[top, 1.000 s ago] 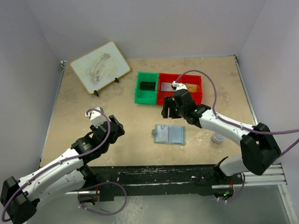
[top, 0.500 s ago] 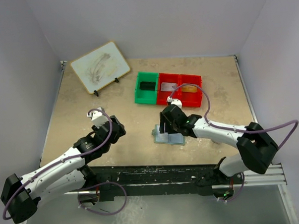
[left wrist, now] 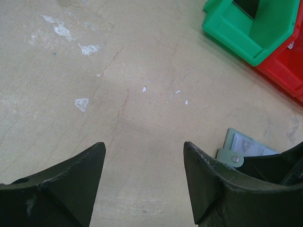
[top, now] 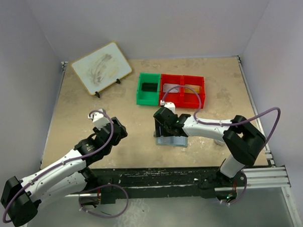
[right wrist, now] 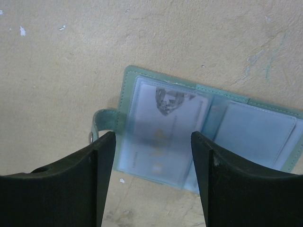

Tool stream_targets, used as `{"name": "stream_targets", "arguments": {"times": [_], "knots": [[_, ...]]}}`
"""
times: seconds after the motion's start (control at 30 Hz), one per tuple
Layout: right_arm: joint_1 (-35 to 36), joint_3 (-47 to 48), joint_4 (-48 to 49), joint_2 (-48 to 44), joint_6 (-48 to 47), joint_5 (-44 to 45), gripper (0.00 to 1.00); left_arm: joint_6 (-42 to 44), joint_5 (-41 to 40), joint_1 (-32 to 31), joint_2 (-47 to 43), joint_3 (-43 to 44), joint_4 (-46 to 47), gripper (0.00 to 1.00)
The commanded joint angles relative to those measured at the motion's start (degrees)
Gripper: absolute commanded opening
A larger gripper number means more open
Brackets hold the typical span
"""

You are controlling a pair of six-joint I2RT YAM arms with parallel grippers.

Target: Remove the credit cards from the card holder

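Note:
The card holder (right wrist: 251, 130) lies open on the table, pale blue-grey inside with a green rim and a snap tab (right wrist: 97, 125) at its left. A credit card (right wrist: 163, 127) shows through the clear sleeve of its left panel. My right gripper (right wrist: 152, 135) hangs open just above that panel, one finger on each side, holding nothing. From above, the right gripper (top: 162, 127) covers the card holder's (top: 177, 141) left part. My left gripper (left wrist: 143, 144) is open over bare table, left of the card holder's corner (left wrist: 244, 144), and in the top view the left gripper (top: 117, 129) sits apart from it.
A green bin (top: 142, 96) with a dark card and a red bin (top: 184, 100) stand side by side behind the card holder. A white board on a stand (top: 100, 67) leans at the back left. The right arm's cable (top: 191, 91) loops over the red bin.
My right gripper moved from beside the red bin toward the near left and down over the card holder's left panel, staying open. The left arm barely moved.

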Motion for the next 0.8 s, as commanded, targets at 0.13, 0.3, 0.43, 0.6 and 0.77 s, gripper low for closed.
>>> {"name": "stream_targets", "arguments": {"times": [0.13,0.3,0.43,0.6,0.77], "knots": [[0.9,4.0,-5.6,3.4,3.7,5.7,0.67,-0.5,0.1,0.1,-1.0,-0.1,1.8,0.64],[1.0,3.2,-3.2,4.2,3.7,4.3,0.65,-0.5,0.3,0.1,-0.7,-0.1,2.1,0.64],[1.0,3.4,-3.0,6.0,3.8,3.6,0.7,-0.4,0.7,0.1,-0.6,0.1,2.1,0.64],[1.0,3.2,-2.7,7.3,4.2,3.7,0.65,0.0,1.2,0.1,-0.6,0.4,2.1,0.64],[1.0,0.0,1.9,4.3,3.7,-1.9,0.61,0.8,2.9,0.1,-0.2,0.7,3.1,0.64]]}}
